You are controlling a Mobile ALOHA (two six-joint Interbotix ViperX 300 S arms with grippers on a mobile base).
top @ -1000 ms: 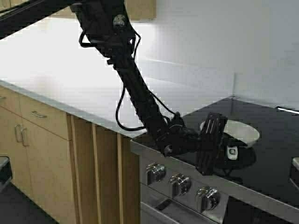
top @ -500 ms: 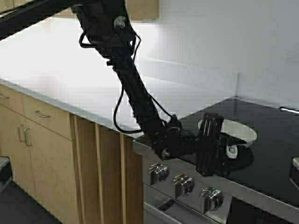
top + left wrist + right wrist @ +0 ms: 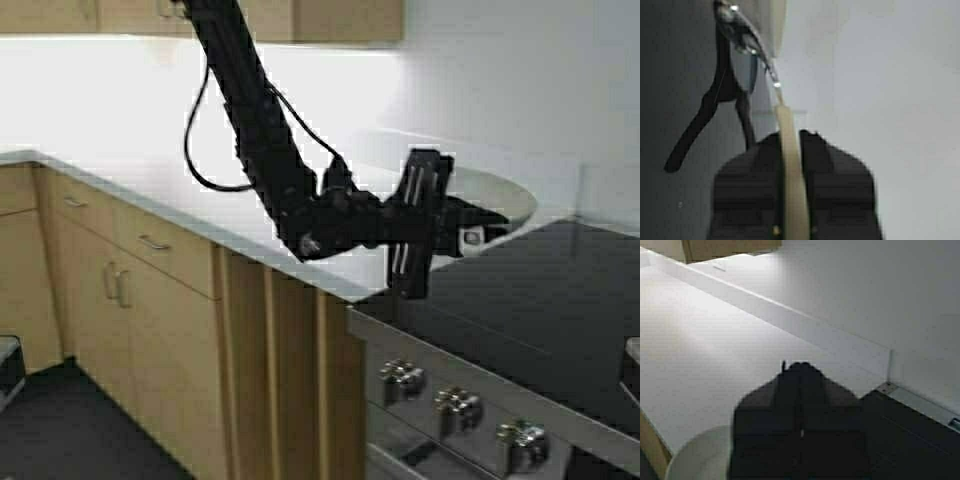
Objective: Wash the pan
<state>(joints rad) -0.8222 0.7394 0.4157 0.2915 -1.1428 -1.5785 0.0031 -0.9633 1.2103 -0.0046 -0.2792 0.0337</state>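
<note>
The cream-white pan [image 3: 505, 198] hangs in the air over the seam between the counter and the stove, roughly level. My left gripper [image 3: 478, 232] is shut on its short cream handle. In the left wrist view the handle [image 3: 792, 190] runs edge-on between the black fingers of that gripper [image 3: 790, 132], and the pan's rim [image 3: 778, 20] shows beyond. My right gripper [image 3: 800, 370] is shut and empty, parked low at the right; a cream round rim [image 3: 695, 457] of the pan shows beside it.
The black glass stove top [image 3: 560, 300] with steel knobs [image 3: 455, 405] is at the right. The white counter [image 3: 150, 170] runs left over wooden cabinets [image 3: 150, 300]. A white backsplash wall [image 3: 500, 90] stands behind, with upper cabinets [image 3: 320, 20] above.
The robot has moved, so the scene has shifted right in the high view. My left gripper has lifted the pan off the stove top and carried it toward the counter.
</note>
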